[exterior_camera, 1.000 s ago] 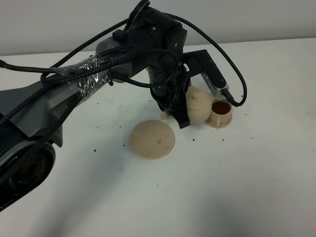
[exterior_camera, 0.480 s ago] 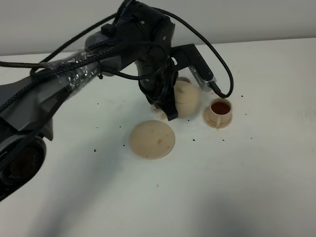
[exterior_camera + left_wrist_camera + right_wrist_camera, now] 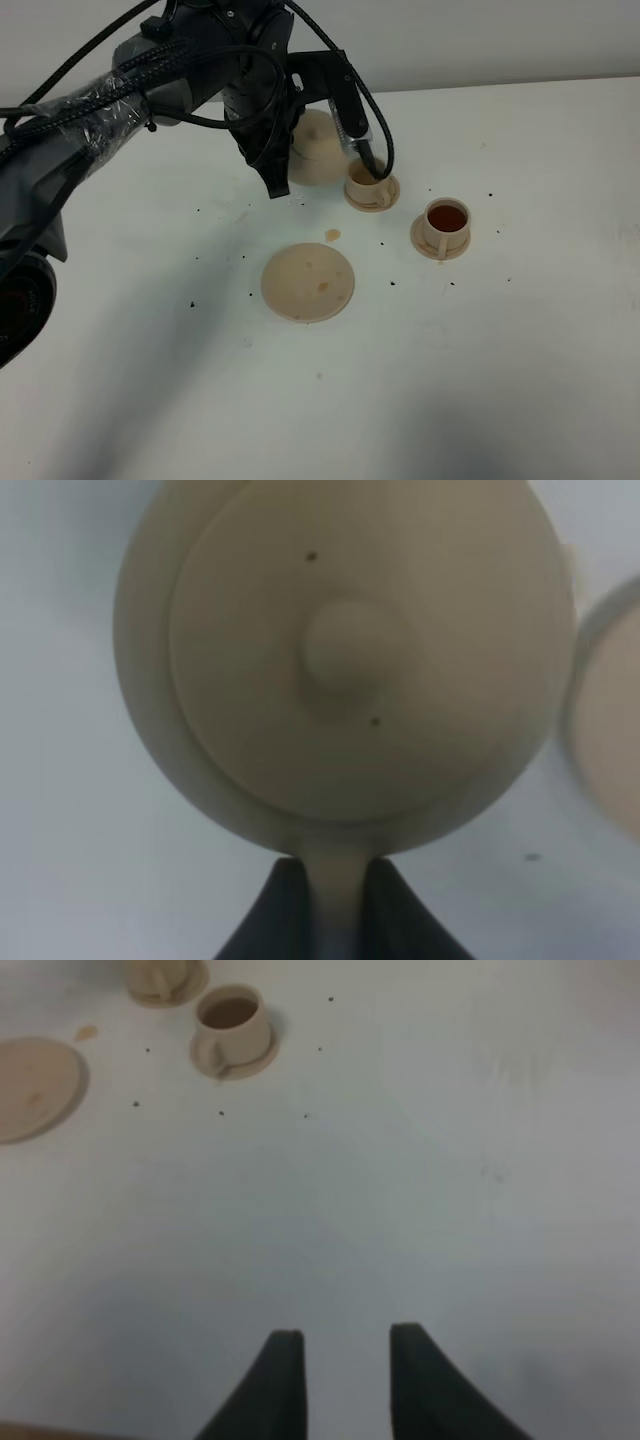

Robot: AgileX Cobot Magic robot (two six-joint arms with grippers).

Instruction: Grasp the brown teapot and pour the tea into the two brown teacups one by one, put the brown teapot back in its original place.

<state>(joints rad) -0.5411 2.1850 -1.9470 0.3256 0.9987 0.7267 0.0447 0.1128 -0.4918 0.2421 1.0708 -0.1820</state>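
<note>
The brown teapot (image 3: 318, 148) hangs at the back of the table, just left of one brown teacup (image 3: 372, 188). My left gripper (image 3: 281, 165) is shut on its loop handle. In the left wrist view the teapot (image 3: 345, 660) fills the frame lid-up, with its handle between the dark fingers of the left gripper (image 3: 335, 895). The other brown teacup (image 3: 443, 228) holds dark tea. The flat saucer (image 3: 308, 282), the original place, lies bare in front. My right gripper (image 3: 340, 1375) is open over bare table, far from the filled cup (image 3: 232, 1025), the second cup (image 3: 165, 978) and the saucer (image 3: 30, 1085).
A small tea drop (image 3: 332, 234) and scattered dark specks mark the white table. A black cable from the left arm hangs across the nearer cup's rim. The right arm is outside the exterior high view.
The left arm has carried the teapot back and to the left, away from the filled cup. The second cup, hidden behind the arm before, now shows.
</note>
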